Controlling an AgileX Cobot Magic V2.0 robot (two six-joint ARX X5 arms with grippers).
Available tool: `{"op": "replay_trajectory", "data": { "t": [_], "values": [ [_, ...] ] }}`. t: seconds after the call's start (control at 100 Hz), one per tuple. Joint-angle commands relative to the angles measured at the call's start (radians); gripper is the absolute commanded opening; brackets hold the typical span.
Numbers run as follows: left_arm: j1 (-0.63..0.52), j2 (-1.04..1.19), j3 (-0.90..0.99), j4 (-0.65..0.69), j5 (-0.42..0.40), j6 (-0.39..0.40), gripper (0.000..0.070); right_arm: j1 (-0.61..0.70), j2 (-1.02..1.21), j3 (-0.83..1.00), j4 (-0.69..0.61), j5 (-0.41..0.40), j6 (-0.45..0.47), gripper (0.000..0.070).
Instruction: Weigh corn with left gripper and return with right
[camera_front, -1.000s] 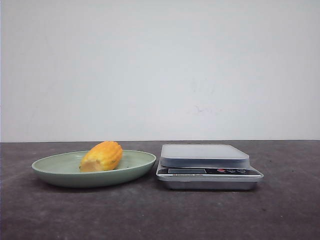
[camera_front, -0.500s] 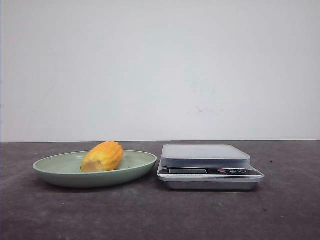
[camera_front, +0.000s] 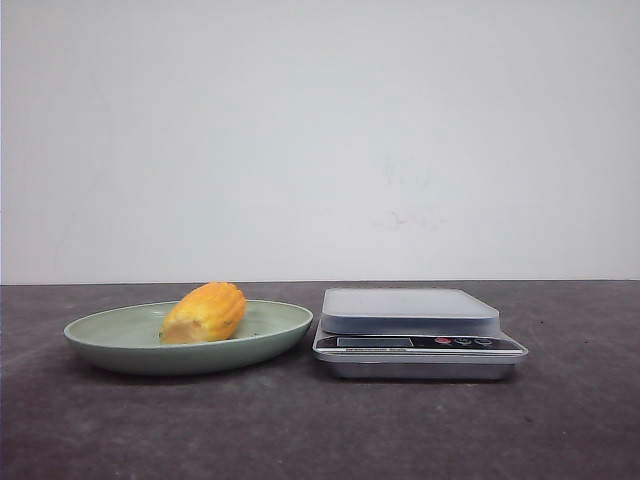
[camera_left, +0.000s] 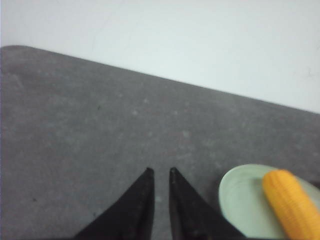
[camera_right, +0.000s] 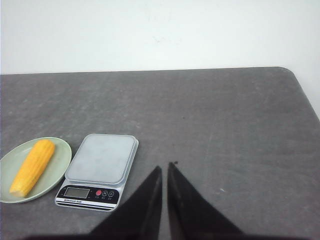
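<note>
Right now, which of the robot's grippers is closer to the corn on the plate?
Left. The left gripper hangs over bare table just beside the green plate holding the corn. The right gripper sits beyond the scale, which lies between it and the plate.

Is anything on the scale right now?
No, empty. The scale has a bare platform; the corn lies in the green plate beside it.

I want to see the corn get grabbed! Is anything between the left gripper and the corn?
Only bare table and the plate's rim lie between the left gripper and the corn, as the left wrist view shows.
</note>
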Motion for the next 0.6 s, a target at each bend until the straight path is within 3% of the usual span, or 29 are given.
{"op": "replay_trajectory", "data": {
  "t": [0.0, 0.16, 0.59],
  "values": [
    [0.002, -0.008, -0.026, 0.044, 0.003, 0.031, 0.0012, 0.003, 0.003, 0.011, 0.013, 0.001, 0.009, 0.0010],
    [0.002, -0.008, -0.072, 0.050, 0.005, 0.097, 0.0012, 0.003, 0.003, 0.011, 0.013, 0.001, 0.009, 0.0010],
    [0.002, -0.008, -0.108, 0.019, 0.004, 0.159, 0.0012, 0.003, 0.003, 0.012, 0.013, 0.001, 0.009, 0.0010]
  ]
}}
